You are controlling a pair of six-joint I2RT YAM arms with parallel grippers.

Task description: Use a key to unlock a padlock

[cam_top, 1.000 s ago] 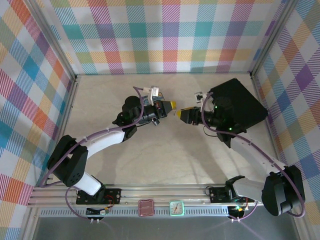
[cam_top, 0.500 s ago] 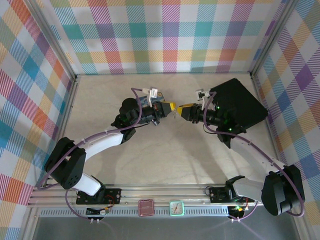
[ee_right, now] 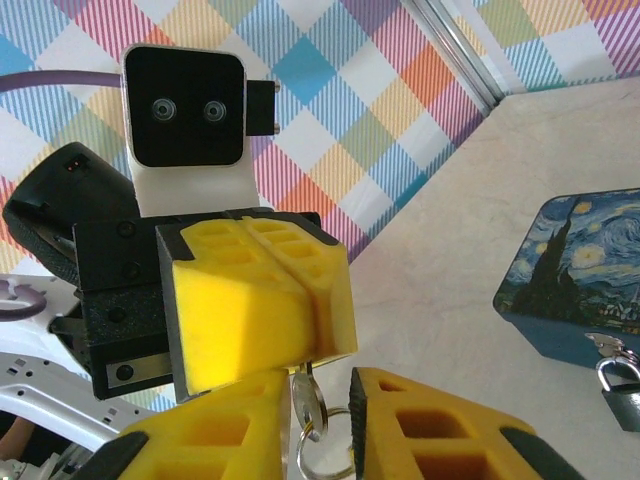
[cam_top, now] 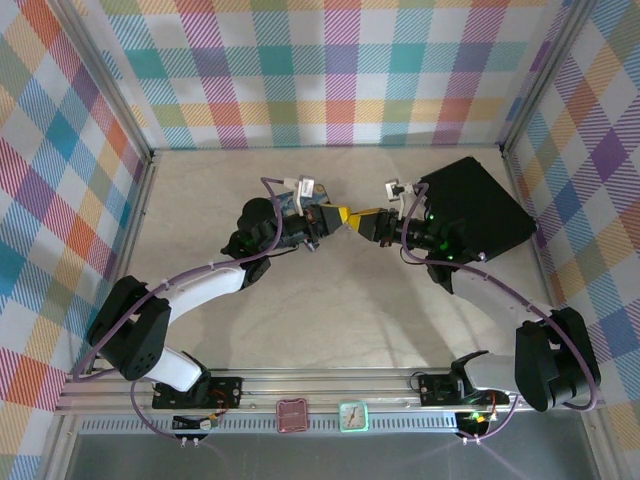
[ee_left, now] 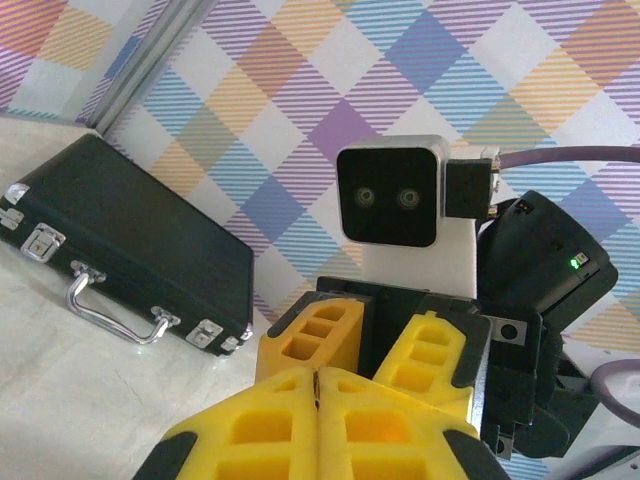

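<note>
My left gripper [ee_left: 318,385] is shut on the key [ee_right: 309,398], whose thin metal edge shows in the seam between the yellow fingers. In the right wrist view the key's round head and its ring [ee_right: 326,457] hang below the left gripper [ee_right: 303,292]. My right gripper [ee_right: 325,405] stands open around that head, one finger close on its left and a gap on its right. From above, the left gripper [cam_top: 336,214] and the right gripper [cam_top: 364,220] meet tip to tip over the table's middle. The small padlock [ee_right: 620,391] hangs from the latch on the painted tin.
The blue starry-night tin [ee_right: 578,280] sits at the right of the right wrist view. A flat black case [cam_top: 476,206] with a silver handle [ee_left: 115,315] lies at the back right, behind the right arm. Plaid walls surround the beige table [cam_top: 340,310].
My right gripper has moved left to meet the left gripper, and its fingers have narrowed around the key's head. The left gripper has kept its hold and shifted slightly.
</note>
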